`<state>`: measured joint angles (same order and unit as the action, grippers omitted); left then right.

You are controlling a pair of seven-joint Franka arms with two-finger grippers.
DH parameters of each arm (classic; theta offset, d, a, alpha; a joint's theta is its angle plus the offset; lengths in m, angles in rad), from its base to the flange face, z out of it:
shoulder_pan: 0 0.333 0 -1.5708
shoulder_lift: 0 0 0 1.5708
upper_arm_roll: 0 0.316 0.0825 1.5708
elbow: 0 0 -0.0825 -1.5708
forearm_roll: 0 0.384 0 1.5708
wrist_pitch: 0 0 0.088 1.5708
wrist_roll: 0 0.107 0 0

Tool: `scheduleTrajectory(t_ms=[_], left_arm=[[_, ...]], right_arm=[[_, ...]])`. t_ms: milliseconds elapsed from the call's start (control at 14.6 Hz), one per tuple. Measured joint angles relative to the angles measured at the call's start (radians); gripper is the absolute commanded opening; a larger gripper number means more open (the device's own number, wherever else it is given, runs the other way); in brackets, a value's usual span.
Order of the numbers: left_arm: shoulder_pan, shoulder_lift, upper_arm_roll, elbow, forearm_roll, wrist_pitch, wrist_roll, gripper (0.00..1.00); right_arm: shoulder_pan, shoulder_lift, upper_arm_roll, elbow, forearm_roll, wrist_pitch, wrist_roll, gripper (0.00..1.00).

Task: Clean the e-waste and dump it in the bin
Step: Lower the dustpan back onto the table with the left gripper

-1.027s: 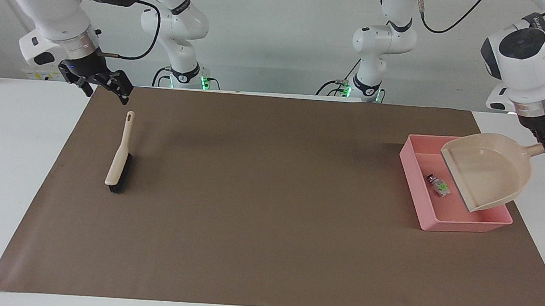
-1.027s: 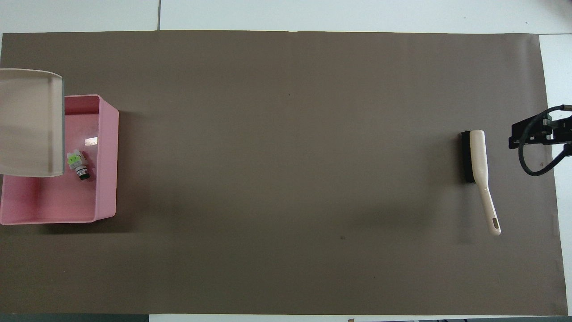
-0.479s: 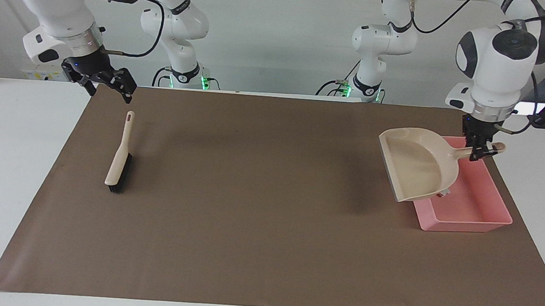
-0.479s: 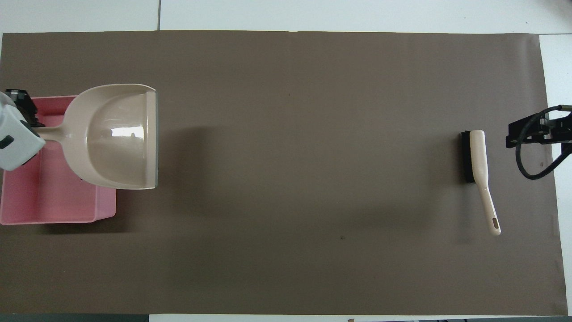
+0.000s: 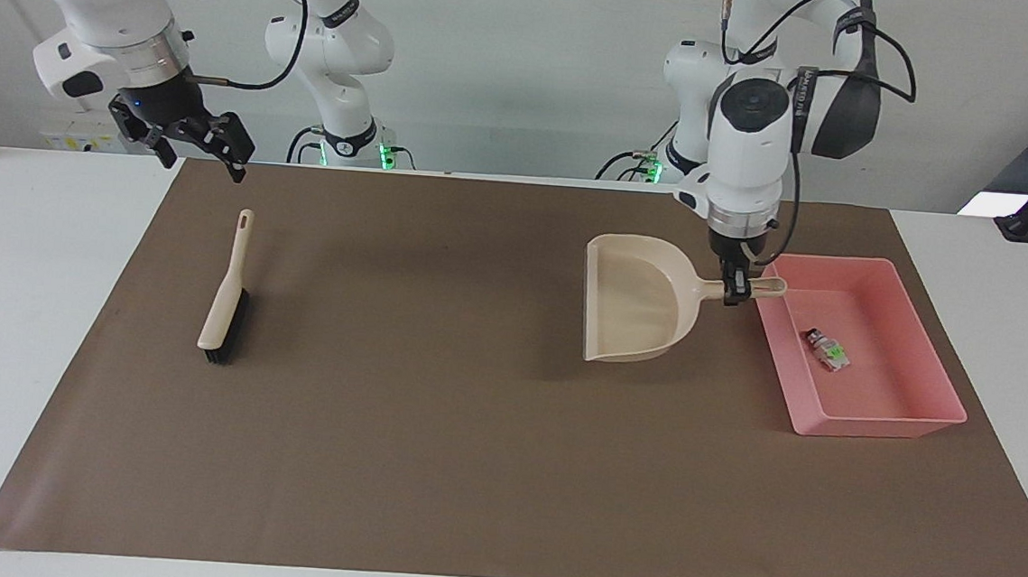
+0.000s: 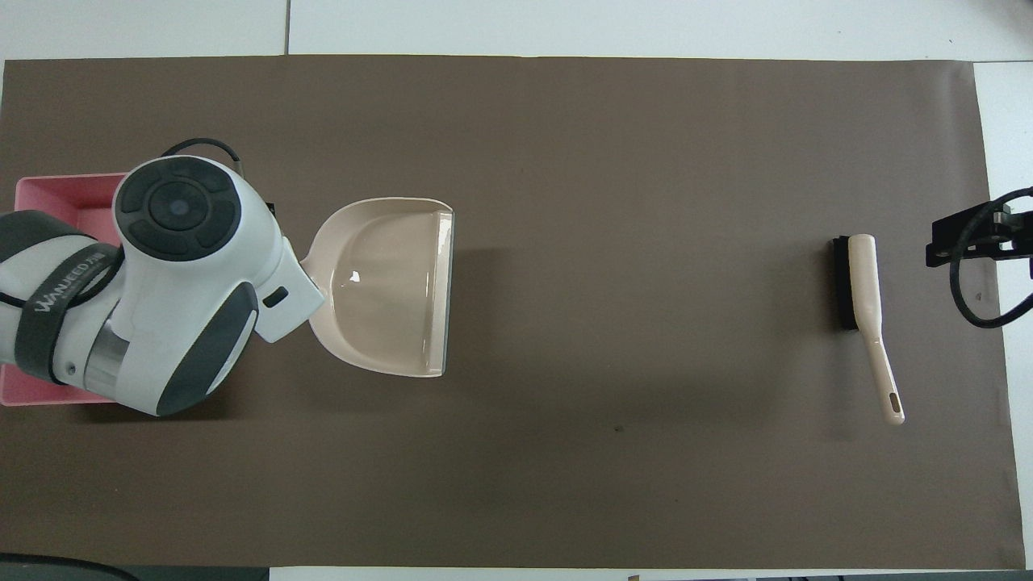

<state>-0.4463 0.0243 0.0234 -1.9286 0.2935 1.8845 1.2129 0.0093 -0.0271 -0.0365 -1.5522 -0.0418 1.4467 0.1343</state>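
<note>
A: We see the left gripper clenched on the dustpan handle; e-waste lies in the bin beside it.
B: We are clear of the bin wall. Right gripper waits, released, above the brush.

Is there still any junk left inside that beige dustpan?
No, the dustpan looks bare inside, and the e-waste lies in the pink bin.

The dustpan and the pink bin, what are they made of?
Dustpan: probably smooth, glossy beige plastic, since light glints off its scoop. Pink bin: likely molded plastic too, with even color, thin sloped walls and a duller sheen.
</note>
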Motion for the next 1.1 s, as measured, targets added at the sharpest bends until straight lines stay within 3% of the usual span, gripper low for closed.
scheduleTrajectory(t_ms=[548,1096], left_arm=[[-0.014,0.040,0.010,-0.139,0.068,0.159,-0.114,0.00],[-0.046,0.055,0.008,-0.204,0.080,0.283,-0.182,0.00]], right_arm=[[0.001,0.004,0.002,0.000,0.001,0.015,0.000,1.00],[0.014,0.005,0.012,0.000,0.001,0.018,-0.004,1.00]])
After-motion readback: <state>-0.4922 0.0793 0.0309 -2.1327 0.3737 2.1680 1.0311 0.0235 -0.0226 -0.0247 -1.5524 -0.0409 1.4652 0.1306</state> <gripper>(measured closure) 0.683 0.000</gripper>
